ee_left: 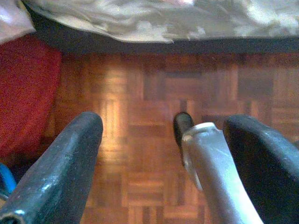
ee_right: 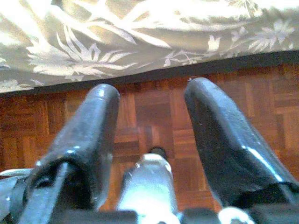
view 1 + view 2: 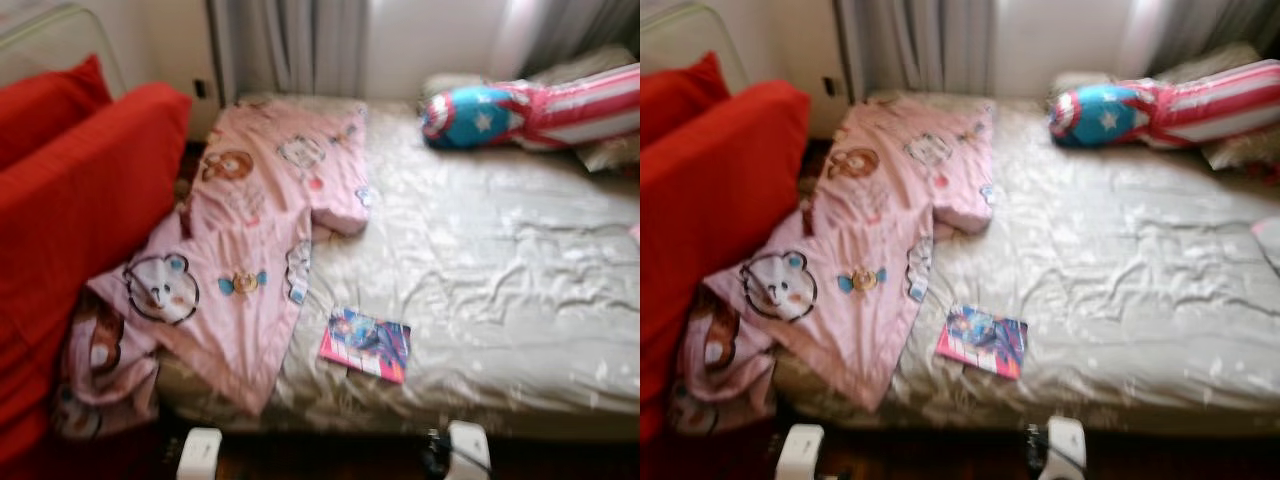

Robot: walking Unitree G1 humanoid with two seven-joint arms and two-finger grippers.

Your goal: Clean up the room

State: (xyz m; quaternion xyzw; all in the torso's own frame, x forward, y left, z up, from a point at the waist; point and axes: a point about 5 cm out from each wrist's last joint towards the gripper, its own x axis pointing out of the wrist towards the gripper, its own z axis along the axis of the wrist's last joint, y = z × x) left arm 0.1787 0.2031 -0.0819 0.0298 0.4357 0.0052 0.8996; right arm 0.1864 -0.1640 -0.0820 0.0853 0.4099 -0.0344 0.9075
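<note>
- A bed (image 3: 520,270) with a pale, shiny leaf-patterned cover fills the centre and right of the head views, which are blurred.
- A pink blanket (image 3: 250,250) with cartoon animals lies crumpled over the left part of the bed, its lower corner hanging off the near left edge beside a red sofa (image 3: 70,220).
- A small colourful book (image 3: 366,343) lies flat near the bed's front edge, lower centre of the frame, just right of the blanket.
- A red, white and blue star cushion (image 3: 530,110) rests at the upper right, by the pillows.
- The left gripper (image 1: 163,154) hangs over the parquet floor (image 1: 140,93), jaws spread wide and empty.
- The right gripper (image 2: 152,121) hangs likewise by the bed's edge, jaws apart, holding nothing.
</note>
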